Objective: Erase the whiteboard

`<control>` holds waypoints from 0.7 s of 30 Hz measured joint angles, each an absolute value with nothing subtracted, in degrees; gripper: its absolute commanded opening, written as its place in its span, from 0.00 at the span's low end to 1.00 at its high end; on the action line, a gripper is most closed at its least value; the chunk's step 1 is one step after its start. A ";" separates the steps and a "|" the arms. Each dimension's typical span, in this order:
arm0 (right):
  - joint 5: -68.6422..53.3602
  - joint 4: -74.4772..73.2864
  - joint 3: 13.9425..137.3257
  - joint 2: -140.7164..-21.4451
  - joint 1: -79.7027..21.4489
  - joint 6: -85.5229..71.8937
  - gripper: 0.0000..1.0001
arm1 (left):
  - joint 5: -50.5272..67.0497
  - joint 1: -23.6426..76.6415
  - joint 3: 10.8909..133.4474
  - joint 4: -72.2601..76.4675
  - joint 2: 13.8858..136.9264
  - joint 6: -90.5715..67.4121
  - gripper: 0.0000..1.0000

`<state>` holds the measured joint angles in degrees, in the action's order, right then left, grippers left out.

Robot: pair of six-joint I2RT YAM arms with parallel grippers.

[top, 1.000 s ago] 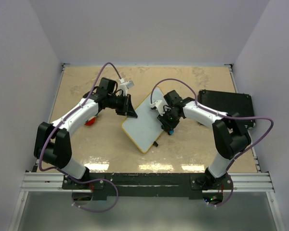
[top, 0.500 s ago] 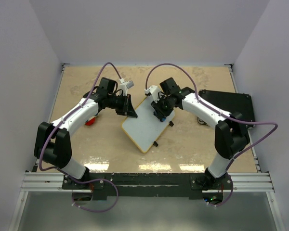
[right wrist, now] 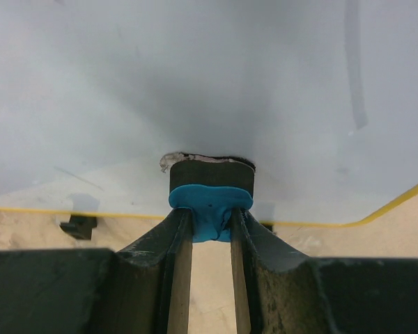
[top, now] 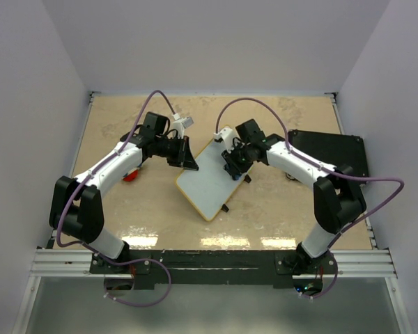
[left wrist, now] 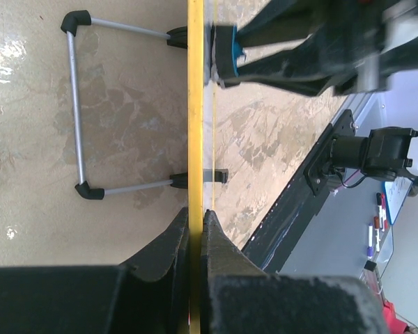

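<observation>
**Eraser on the board, both grippers clamped**

At the far left of the desk (top: 265,209), a small red object (top: 130,175) lies just beside the left arm. The left gripper (top: 188,161) is closed on the whiteboard (top: 207,182). In its wrist view, the two black fingers pinch the yellow frame edge-on. A wire stand (left wrist: 73,104) with black tips is attached at the board's back.

The whiteboard sits in the middle of the desk, turned diagonally between the two arms. Its surface looks clean white in the overhead view.

The right gripper (top: 235,165) is over the board's upper right part and is clamped on an eraser (right wrist: 211,188). It holds the blue body between its fingers, and the dark pad is pressed against the white surface.

At the far right, a black case (top: 334,154) lies flat near the desk's edge, well apart from the board.
</observation>
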<state>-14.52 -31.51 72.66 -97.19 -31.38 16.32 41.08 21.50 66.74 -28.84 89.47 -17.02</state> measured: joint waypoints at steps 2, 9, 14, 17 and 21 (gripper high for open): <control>-14.55 -31.48 68.97 -96.60 -31.40 16.05 0.00 | 41.08 21.52 66.74 -28.84 89.47 -16.99 0.00; -14.72 -32.88 65.19 -96.68 -31.57 15.25 0.00 | 41.47 21.52 66.74 -28.75 89.47 -16.99 0.00; -15.25 -36.03 68.86 -97.93 -31.38 14.50 0.00 | 41.80 21.17 66.74 -28.10 89.47 -17.74 0.00; -17.47 -36.01 72.58 -98.15 -30.15 13.74 0.00 | 42.00 20.88 66.74 -27.68 89.47 -18.52 0.00; -20.58 -31.22 77.01 -98.15 -27.24 12.78 0.00 | 42.02 20.71 66.37 -26.35 89.47 -18.94 0.00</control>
